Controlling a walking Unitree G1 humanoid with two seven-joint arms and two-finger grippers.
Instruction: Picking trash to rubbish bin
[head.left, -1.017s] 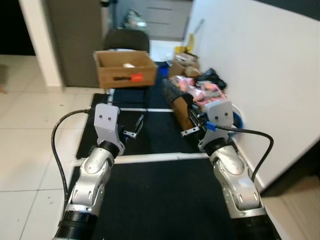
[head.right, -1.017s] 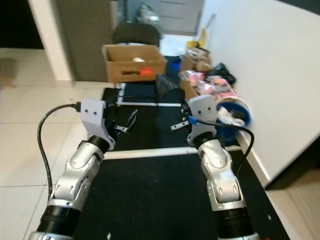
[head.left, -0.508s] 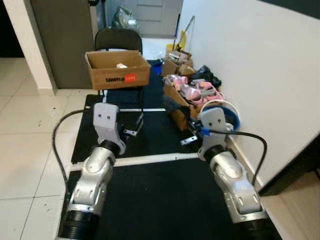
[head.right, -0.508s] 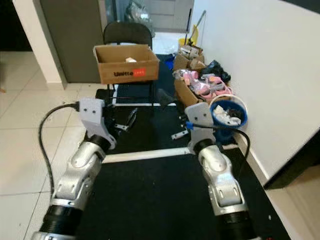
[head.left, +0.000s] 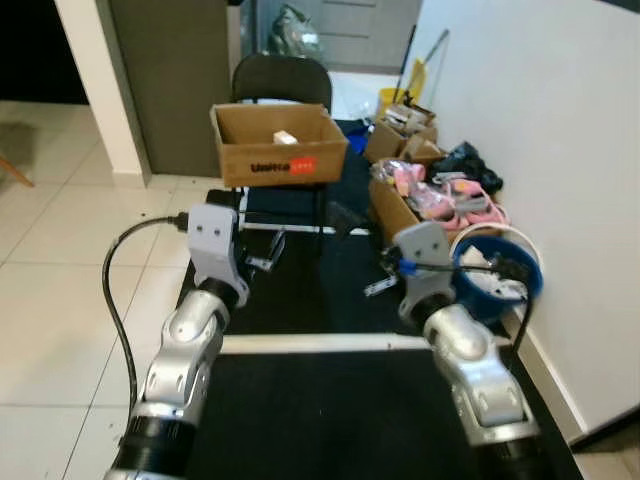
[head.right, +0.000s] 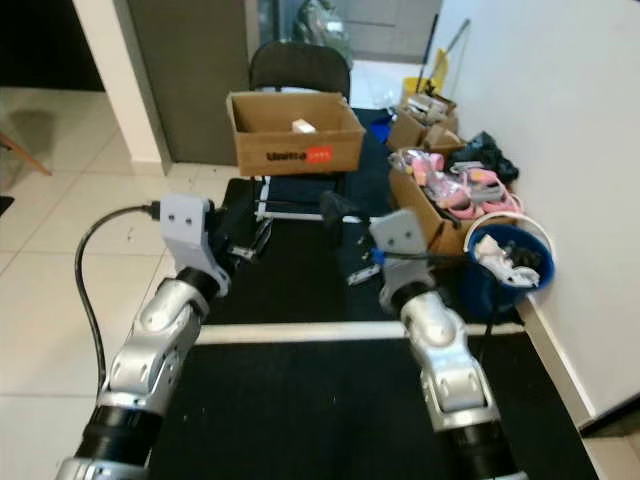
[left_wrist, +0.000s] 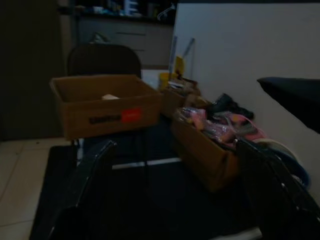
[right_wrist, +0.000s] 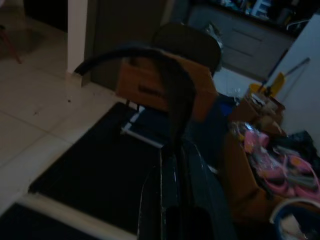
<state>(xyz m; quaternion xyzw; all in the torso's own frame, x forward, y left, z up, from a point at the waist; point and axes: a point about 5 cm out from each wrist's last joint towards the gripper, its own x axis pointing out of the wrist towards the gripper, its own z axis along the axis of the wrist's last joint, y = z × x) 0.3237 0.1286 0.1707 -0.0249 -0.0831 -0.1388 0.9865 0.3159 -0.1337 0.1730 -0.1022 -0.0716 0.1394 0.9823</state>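
Note:
My right gripper (head.left: 372, 287) is shut on a black, curved strip of trash (head.left: 343, 218), which sticks up and forward from the fingers (right_wrist: 172, 170); in the right wrist view the trash (right_wrist: 172, 80) arches over to one side. The rubbish bin (head.left: 500, 278), a blue bucket with a white rim and pale trash inside, stands on the floor by the white wall, just right of my right arm. My left gripper (head.left: 268, 256) is held out over the black mat, open and with nothing in it; its two fingers (left_wrist: 95, 170) stand wide apart.
A brown cardboard box (head.left: 280, 146) rests on a dark chair (head.right: 300, 68) straight ahead. Open boxes with pink items (head.left: 432, 198) and dark bags line the wall on the right. Black mats with white stripes (head.left: 320, 344) cover the floor ahead; pale tiles lie to the left.
The whole picture has shifted, so the camera moved: the box, chair and bin now sit further right and nearer. Both arms have moved too, and the right gripper still holds the black strip.

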